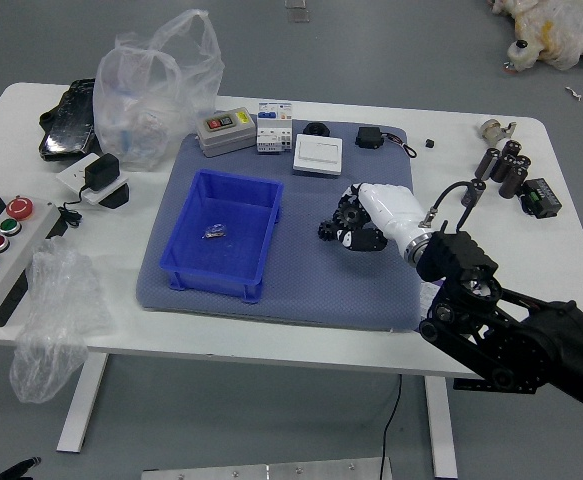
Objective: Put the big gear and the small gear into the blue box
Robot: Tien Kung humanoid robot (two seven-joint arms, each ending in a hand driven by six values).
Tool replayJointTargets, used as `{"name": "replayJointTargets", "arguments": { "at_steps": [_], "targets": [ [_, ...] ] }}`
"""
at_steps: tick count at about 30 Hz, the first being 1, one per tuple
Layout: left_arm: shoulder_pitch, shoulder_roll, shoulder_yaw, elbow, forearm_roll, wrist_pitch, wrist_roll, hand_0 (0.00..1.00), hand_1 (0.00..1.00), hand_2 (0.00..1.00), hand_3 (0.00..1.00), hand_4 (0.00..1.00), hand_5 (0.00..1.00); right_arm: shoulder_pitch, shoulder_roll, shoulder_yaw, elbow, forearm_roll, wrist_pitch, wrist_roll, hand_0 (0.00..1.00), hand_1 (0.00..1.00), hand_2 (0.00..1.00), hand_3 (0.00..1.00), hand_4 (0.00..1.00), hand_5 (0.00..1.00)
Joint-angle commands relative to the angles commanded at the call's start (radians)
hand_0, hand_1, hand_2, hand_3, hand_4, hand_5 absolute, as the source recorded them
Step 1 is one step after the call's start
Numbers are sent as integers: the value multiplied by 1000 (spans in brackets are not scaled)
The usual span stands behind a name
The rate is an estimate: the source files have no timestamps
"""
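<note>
Head view: the right hand (389,212), its black fingers curled, appears to grip the toothed, dark big gear (350,212). The small gear (326,230) lies just beside it on the grey-blue mat (321,291). A clean transfer requires lifting clear of this, then over the rectangular, glossy box's rim (239,179). Left hand (16,468), lower corner: state cannot be told.

A smooth grey floor (421,60) is seen all around the white, round-cornered counter (271,350), which is carried on pale legs (81,405). Set into or laid on the floor, a small plate (298,12) is shown beyond the counter and a pale strip (321,470) nearer. Everything is evenly lit.
</note>
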Motion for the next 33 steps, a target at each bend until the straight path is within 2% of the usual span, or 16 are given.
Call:
{"name": "replayJointTargets", "arguments": {
  "at_steps": [6,7,12,13,18,19,24,25,30,31,33],
  "targets": [
    [4,0,-5,-2,7,-1,6,653,594,584,738,746,619,108,30,-98,46,33,2,23,524,468,465,590,561,42],
    [4,0,-7,-2,9,-1,7,653,595,584,740,748,622,130,38,-121,52,42,2,30,569,488,492,599,576,34],
    [3,0,-11,-4,17,-2,12,653,595,584,740,748,622,211,86,-223,57,88,18,59,569,488,492,599,576,34],
    [3,0,-12,-4,18,-3,12,653,594,584,741,748,623,219,94,-239,53,94,25,59,674,636,626,662,391,144],
    [4,0,-15,-5,23,-3,16,653,594,584,741,748,623,249,128,-307,18,120,63,57,674,636,626,662,391,144],
    [4,0,-16,-5,23,-3,16,653,594,584,742,748,625,253,134,-317,8,124,75,50,827,879,849,752,422,263],
    [2,-1,-16,-5,22,-3,15,653,594,584,742,748,625,260,144,-329,-14,121,93,35,827,879,849,752,422,263],
    [2,-1,-16,-5,23,-3,15,653,594,584,742,747,628,263,143,-330,-13,122,92,35,935,998,998,985,563,293],
    [1,-1,-19,-5,25,-2,15,653,594,584,742,747,628,276,135,-345,10,136,94,24,935,998,998,985,563,293],
    [1,0,-18,-5,24,-1,15,653,594,584,742,746,633,277,134,-344,16,136,92,24,949,998,998,998,625,300],
    [1,0,-17,-5,23,-1,14,653,594,584,742,746,633,275,131,-338,23,135,87,26,949,998,998,998,625,300]
  ]
}}
